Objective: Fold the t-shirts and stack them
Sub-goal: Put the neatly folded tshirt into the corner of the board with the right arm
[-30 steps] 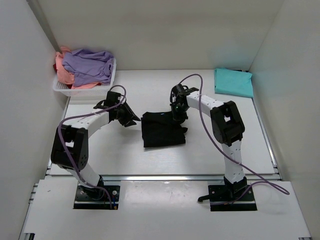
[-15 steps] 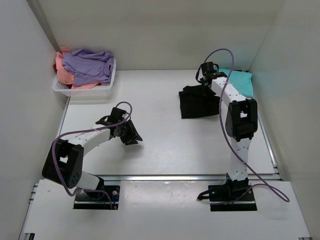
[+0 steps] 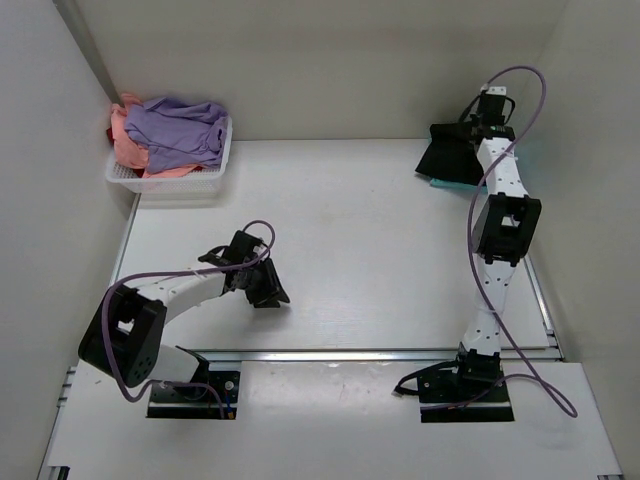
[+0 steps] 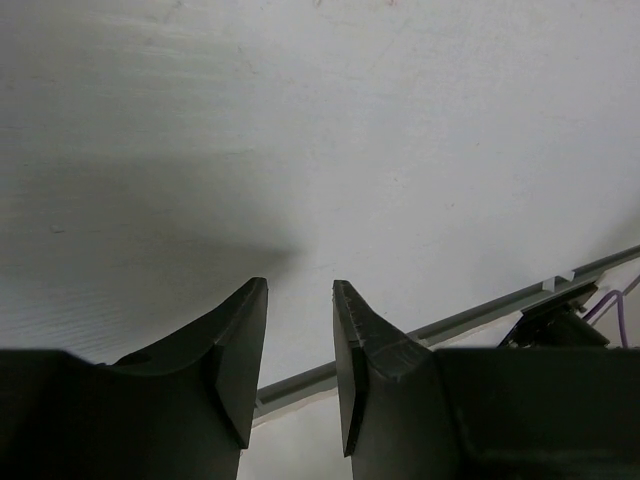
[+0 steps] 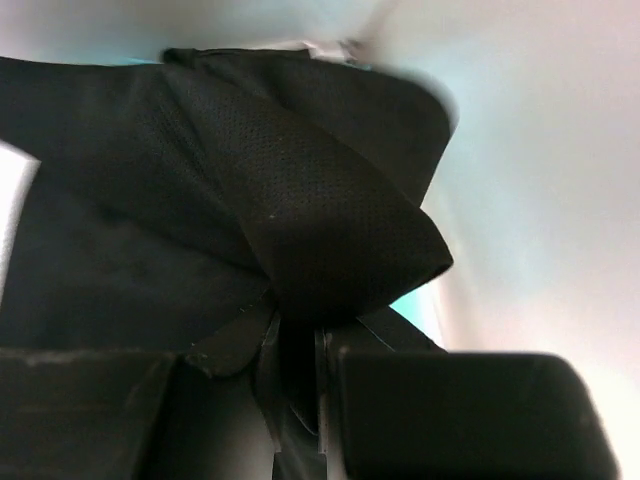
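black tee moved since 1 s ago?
Yes. The right gripper has carried the black tee from mid-table right and back; it is now over the teal tee.

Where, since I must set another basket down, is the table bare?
The middle of the table is bare, bordered by the white basket far left, the left tool near left and the right arm. Crowded: the far right corner, where the right tool holds the black t-shirt over the teal t-shirt.
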